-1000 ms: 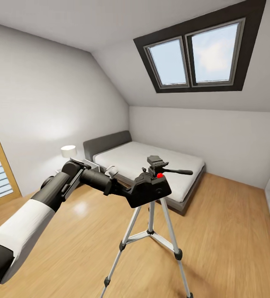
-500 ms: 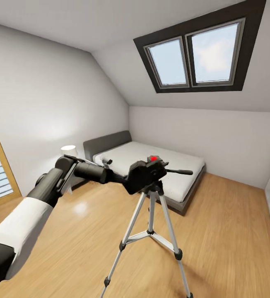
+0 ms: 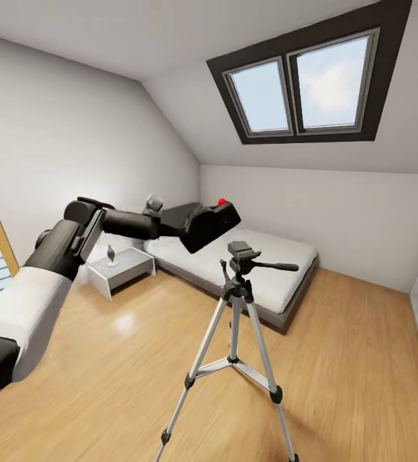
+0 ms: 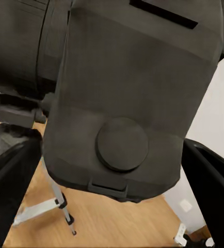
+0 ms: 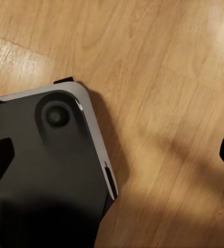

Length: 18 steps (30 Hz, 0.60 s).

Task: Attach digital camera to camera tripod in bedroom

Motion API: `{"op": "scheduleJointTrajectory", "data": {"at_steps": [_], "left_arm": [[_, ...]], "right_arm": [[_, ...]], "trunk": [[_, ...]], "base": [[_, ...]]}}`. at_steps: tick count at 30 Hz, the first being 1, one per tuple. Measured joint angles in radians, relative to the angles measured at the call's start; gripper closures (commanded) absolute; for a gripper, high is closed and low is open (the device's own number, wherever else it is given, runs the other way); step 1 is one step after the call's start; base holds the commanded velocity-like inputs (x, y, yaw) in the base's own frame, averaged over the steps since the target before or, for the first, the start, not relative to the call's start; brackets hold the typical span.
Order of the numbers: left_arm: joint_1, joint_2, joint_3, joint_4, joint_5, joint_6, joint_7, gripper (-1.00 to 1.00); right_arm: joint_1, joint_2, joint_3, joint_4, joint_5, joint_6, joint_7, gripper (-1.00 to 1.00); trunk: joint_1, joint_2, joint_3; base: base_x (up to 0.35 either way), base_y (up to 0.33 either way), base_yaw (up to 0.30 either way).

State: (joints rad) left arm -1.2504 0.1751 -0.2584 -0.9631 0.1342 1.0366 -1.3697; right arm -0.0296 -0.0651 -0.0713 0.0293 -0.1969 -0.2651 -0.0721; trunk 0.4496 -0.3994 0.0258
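1. Bedroom: grey bed [image 3: 234, 256] under the skylight [image 3: 305, 90], white nightstand [image 3: 119, 269] beside it.
2. Camera tripod [image 3: 234, 346] stands on the wood floor [image 3: 363, 359], pan head bare.
3. My left gripper [image 3: 190, 224] is clamped on the digital camera [image 3: 212, 221], held above and left of the tripod head, apart from it.
4. My right gripper [image 5: 112, 155] is spread wide, holding nothing, over the floor.
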Motion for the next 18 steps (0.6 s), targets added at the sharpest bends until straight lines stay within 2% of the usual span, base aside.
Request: {"op": "scheduleJointTrajectory", "data": {"at_steps": [2,3,4,5,7,10,12,14,16,18], "left_arm": [[-0.052,0.000,0.001,0.049,-0.004,-0.002,0.008,1.00],[-0.126,-0.010,0.001,0.141,-0.014,-0.006,0.012,1.00],[-0.150,-0.016,0.002,0.166,0.000,0.000,0.014,1.00],[-0.167,-0.024,0.001,0.187,-0.004,0.000,0.014,1.00],[-0.207,-0.064,-0.002,0.237,-0.003,0.001,0.013,1.00],[-0.223,-0.089,-0.020,0.250,-0.008,0.000,0.010,1.00],[-0.226,-0.099,-0.058,0.244,-0.010,0.000,0.008,1.00],[-0.227,-0.105,-0.121,0.240,-0.010,0.000,0.006,1.00],[-0.227,-0.112,-0.218,0.238,-0.009,0.000,0.006,1.00],[-0.227,-0.114,-0.267,0.237,-0.008,-0.016,0.005,1.00]], "right_arm": [[0.000,0.001,0.000,0.000,0.000,0.000,0.000,-1.00],[0.000,0.002,0.000,0.000,0.000,0.000,0.000,-1.00],[0.000,0.002,0.000,0.001,0.000,0.000,0.000,-1.00],[0.000,0.002,0.000,0.001,0.000,0.000,0.000,-1.00],[0.000,0.004,0.000,0.001,0.000,0.000,0.001,-1.00],[0.000,0.006,0.001,0.001,0.001,-0.001,0.001,-1.00],[0.000,0.006,0.000,0.001,0.001,-0.001,0.001,-1.00],[0.000,0.006,0.000,0.001,0.001,-0.001,0.001,-1.00],[0.000,0.007,0.000,0.001,0.001,-0.001,0.001,-1.00],[0.000,0.007,0.000,0.001,0.001,-0.001,0.001,-1.00]], "trunk": [[0.000,0.000,0.000],[0.001,0.001,0.000],[0.000,0.000,0.000],[0.000,0.000,0.000],[0.000,0.000,0.000],[0.000,0.000,0.000],[0.000,0.000,0.000],[0.000,0.000,0.000],[0.000,0.000,0.000],[0.000,0.000,0.000]], "base": [[0.000,0.000,0.000],[0.000,0.000,0.000],[0.000,0.000,0.000],[0.000,0.000,0.000],[0.000,0.000,0.000],[0.000,0.000,0.000],[0.000,0.000,0.000],[0.000,0.000,0.000],[0.000,0.000,0.000],[0.000,0.000,0.009]]}}
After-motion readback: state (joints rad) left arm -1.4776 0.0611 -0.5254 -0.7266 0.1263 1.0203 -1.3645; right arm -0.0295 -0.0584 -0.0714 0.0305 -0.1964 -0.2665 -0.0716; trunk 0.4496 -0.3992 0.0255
